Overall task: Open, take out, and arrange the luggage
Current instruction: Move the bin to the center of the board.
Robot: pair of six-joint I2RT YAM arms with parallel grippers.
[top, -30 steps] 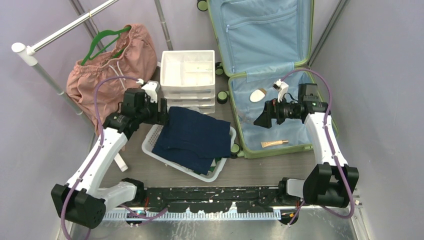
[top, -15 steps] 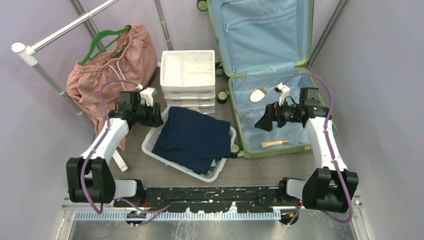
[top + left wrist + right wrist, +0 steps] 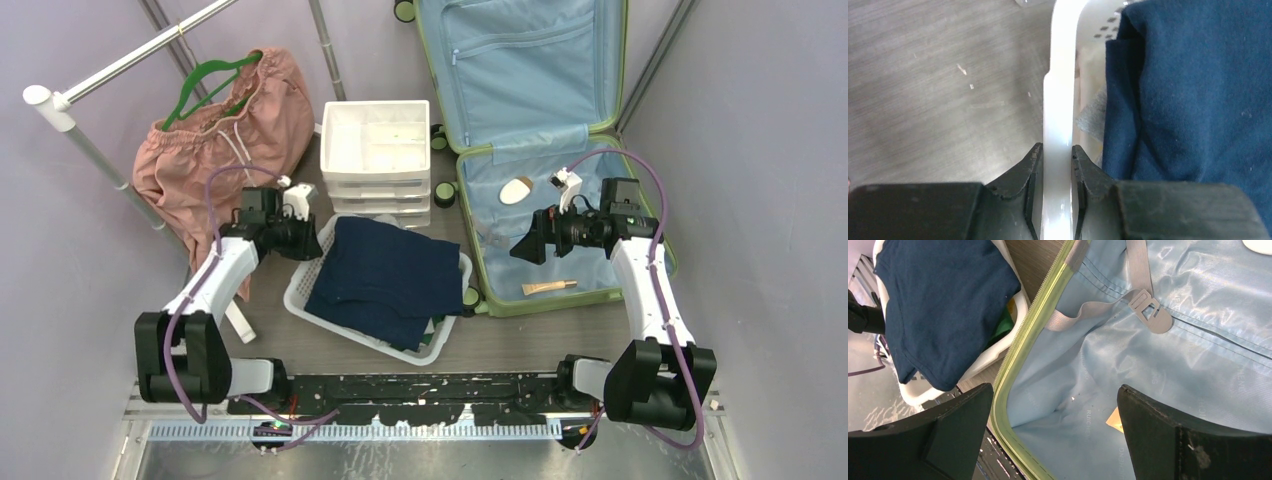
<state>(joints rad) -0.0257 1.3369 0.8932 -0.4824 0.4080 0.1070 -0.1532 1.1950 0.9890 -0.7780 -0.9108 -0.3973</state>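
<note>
Suitcase (image 3: pixel 476 262) lies open at far right, lid propped up. Its near half holds 1 tube (image 3: pixel 549 287) and 1 white oval thing (image 3: pixel 516 190). Basket (image 3: pixel 300 283) left of it holds folded navy cloth (image 3: pixel 385 275), with a green item (image 3: pixel 438 328) mostly hidden beneath. Lining print is too faint to read. Left gripper (image 3: pixel 1057 150) is clamped on the basket rim. Right gripper (image 3: pixel 1055 390) is spread wide over the lining.

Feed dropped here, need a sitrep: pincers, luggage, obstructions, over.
Left pincer clamped on basket rim; right pincer open over luggage. Luggage open, tube and white oval item inside. No obstruction seen.
</note>
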